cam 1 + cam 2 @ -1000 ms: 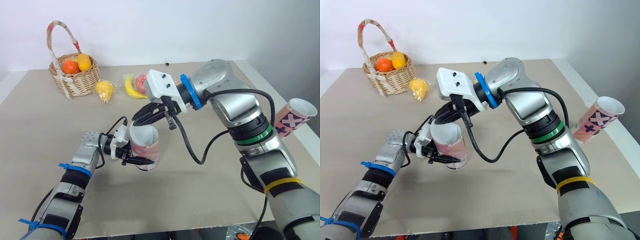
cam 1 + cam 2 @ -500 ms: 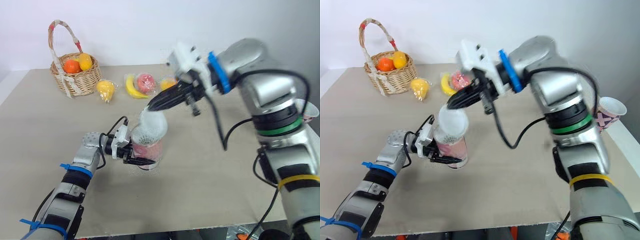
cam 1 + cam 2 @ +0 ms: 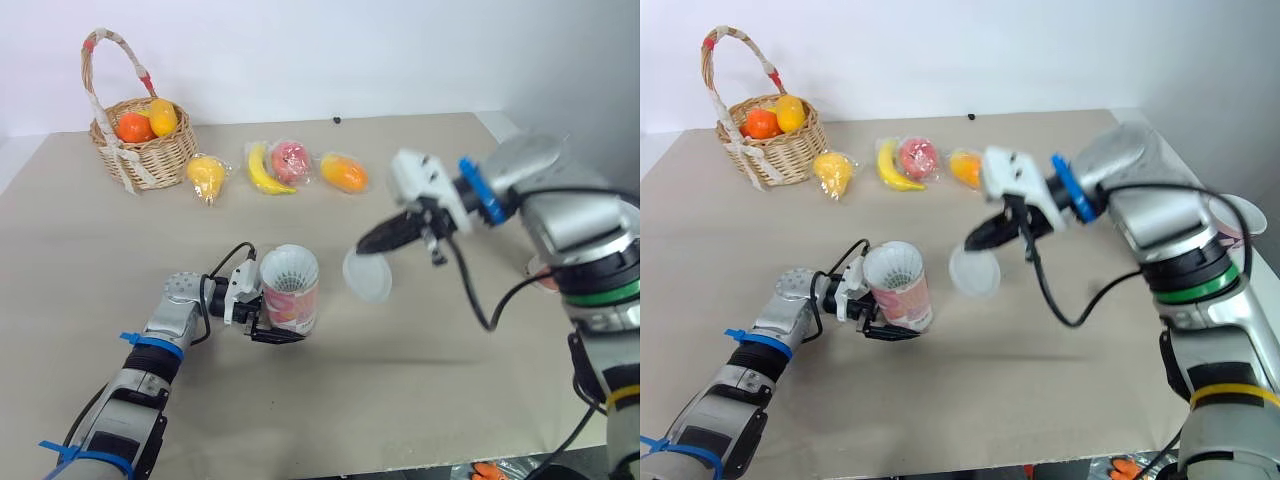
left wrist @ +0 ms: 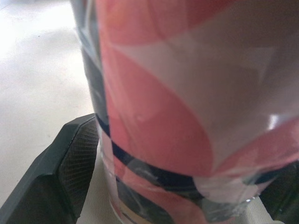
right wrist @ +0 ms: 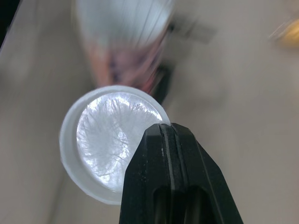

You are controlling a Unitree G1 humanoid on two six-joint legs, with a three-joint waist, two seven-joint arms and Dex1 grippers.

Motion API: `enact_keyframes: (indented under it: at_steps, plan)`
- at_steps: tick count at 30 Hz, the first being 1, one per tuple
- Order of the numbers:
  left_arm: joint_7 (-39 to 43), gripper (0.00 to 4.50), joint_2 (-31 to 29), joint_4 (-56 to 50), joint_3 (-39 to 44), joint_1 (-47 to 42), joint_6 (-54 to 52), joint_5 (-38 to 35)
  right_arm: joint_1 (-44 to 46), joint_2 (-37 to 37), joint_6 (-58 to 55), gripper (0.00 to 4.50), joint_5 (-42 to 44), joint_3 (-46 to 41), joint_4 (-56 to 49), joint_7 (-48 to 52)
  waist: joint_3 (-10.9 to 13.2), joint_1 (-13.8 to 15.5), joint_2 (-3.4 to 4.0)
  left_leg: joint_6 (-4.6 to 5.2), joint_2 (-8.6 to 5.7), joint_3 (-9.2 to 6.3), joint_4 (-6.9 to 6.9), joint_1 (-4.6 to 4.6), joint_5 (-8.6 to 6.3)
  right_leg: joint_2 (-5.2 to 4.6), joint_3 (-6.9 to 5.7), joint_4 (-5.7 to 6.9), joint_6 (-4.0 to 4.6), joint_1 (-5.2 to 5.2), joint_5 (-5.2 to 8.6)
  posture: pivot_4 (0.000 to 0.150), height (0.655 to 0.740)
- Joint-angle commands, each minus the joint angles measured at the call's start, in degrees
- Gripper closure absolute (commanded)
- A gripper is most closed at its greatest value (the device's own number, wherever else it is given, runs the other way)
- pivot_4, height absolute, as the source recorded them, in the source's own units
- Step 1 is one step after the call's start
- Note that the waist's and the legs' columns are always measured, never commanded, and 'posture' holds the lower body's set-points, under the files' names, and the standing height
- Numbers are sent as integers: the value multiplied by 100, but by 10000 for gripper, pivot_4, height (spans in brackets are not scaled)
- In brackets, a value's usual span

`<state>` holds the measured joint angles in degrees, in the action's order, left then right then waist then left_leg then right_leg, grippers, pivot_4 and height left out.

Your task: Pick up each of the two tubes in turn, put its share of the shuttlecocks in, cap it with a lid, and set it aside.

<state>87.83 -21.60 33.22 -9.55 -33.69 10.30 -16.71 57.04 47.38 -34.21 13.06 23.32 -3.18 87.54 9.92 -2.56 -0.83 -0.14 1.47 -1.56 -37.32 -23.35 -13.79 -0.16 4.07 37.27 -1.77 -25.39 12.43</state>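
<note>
A pink-and-white tube [image 3: 293,298] stands on the table, and white shuttlecock feathers [image 3: 288,268] show in its open top. My left gripper [image 3: 272,322] is shut on the tube's lower part; one finger pad [image 4: 70,158] presses its side. To the right of the tube and apart from it, my right gripper [image 3: 364,248] is shut on the rim of a clear white lid [image 3: 368,277], held above the table. The second tube [image 3: 1240,216] shows at the far right, mostly hidden behind my right arm.
A wicker basket [image 3: 140,150] of fruit stands at the back left. Bagged fruit lies in a row behind the tube: a pear [image 3: 207,175], a banana [image 3: 262,170], an apple [image 3: 291,158] and an orange fruit [image 3: 343,172].
My right gripper has carried the lid up off the tube's top and away to the right. The left gripper keeps its hold on the tube. The camera has shifted a little.
</note>
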Motion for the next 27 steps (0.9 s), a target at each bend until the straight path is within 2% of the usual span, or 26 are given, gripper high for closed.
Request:
enact_keyframes:
  at_steps: [1,7,9,10,12,13,14,21,27]
  plan:
    - [37,735,-6,-92,74,-12,-24,-61,-219,54,372,45000,-436,273,-82,-67,2,-1,-2,0,0,0,-2,0,0,0,0,0,-1,0,0,1500,7298]
    - [73,735,10,-357,129,-14,-348,-222,-275,-413,675,45000,-942,513,752,-417,6,-6,-8,-1,3,-2,-9,1,0,5,-2,2,1,2,-6,1500,7298]
    - [58,0,-4,-387,127,-13,-358,-207,-247,-445,742,37388,-1023,507,904,-386,6,-3,-8,-1,3,-2,-9,0,0,5,-2,2,1,2,-6,1500,7298]
    - [52,0,-12,-405,126,-10,-361,-202,-242,-436,760,35809,-1047,492,930,-356,6,-2,-8,-1,2,-2,-9,0,0,4,-1,2,1,2,-6,1500,7298]
    - [50,0,-21,-429,124,-6,-374,-199,-213,-394,694,28365,-1009,407,912,-273,6,-1,-8,-1,2,-2,-8,-1,0,3,-1,1,0,2,-5,1500,7298]
    - [50,0,-23,-437,122,-3,-374,-197,-179,-365,626,22382,-954,327,895,-233,6,0,-8,-1,0,-2,-8,-2,0,1,-1,1,0,2,-5,1500,7298]
    - [52,0,-26,-444,122,1,-376,-198,-108,-347,532,20509,-901,228,925,-228,7,0,-8,-1,0,-2,-8,-2,0,1,-1,1,0,2,-5,1500,7298]
    - [56,0,-7,-490,127,23,-412,-220,174,-28,43,20509,-388,-385,616,70,9,1,-7,-1,1,-4,-12,0,0,2,-3,2,2,5,-7,1500,7298]
    - [38,0,45,-552,177,25,-457,-305,-378,-18,-190,20509,-502,-149,-192,-234,9,-3,-7,-1,3,-5,-12,1,0,5,-3,3,2,6,-6,1500,7298]
